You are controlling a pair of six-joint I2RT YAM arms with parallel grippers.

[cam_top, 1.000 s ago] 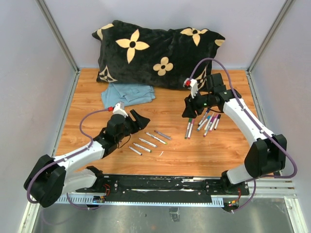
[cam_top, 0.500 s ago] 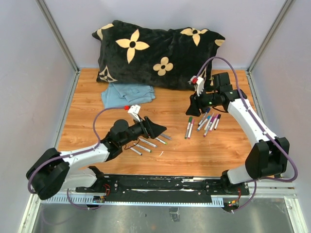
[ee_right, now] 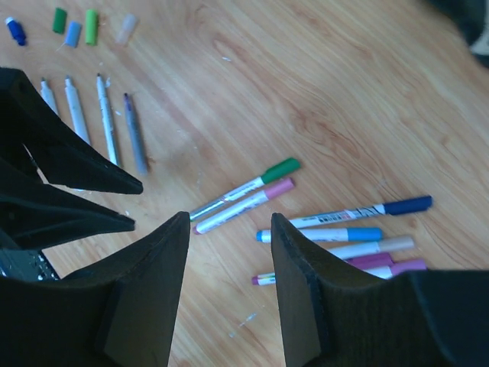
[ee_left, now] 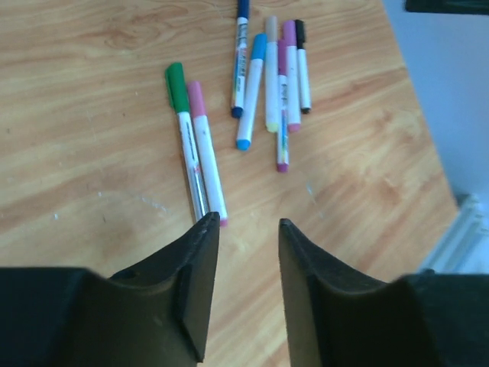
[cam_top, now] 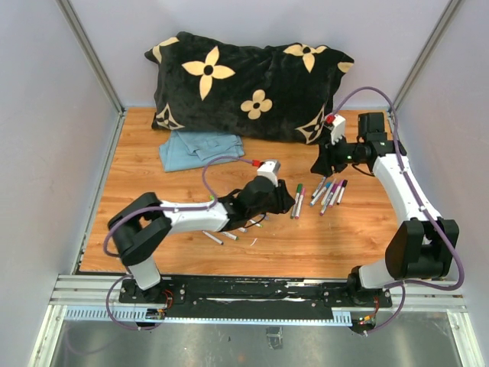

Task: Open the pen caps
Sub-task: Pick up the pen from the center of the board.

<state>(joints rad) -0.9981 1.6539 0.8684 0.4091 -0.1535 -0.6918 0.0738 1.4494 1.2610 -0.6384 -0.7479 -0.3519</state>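
From where I stand, the left gripper lies stretched low across the middle of the wooden table. Its wrist view shows the two black jaws a moderate way apart, with only bare wood between them. The tip of one finger sits right at the near ends of two capped pens lying side by side; I cannot tell whether it touches them. One pen wears a green cap and the other a pink cap. Both caps are on the far ends of the pens, left of centre in the upper half of that frame. At top centre of the same frame is a fanned cluster of pens, with dark blue, light blue, pink and black caps among them.

The right gripper hangs at the right of the overhead view, over the far end of that cluster and just in front of the black flowered pillow. Its jaws are parted to a middling width and hold nothing.

In the upper left corner of the right wrist view five loose caps lie in a row: dark blue, green, light blue, light green and one pale. Just below them four uncapped pens lie side by side. A folded blue cloth rests at the upper left of the table, against the pillow.
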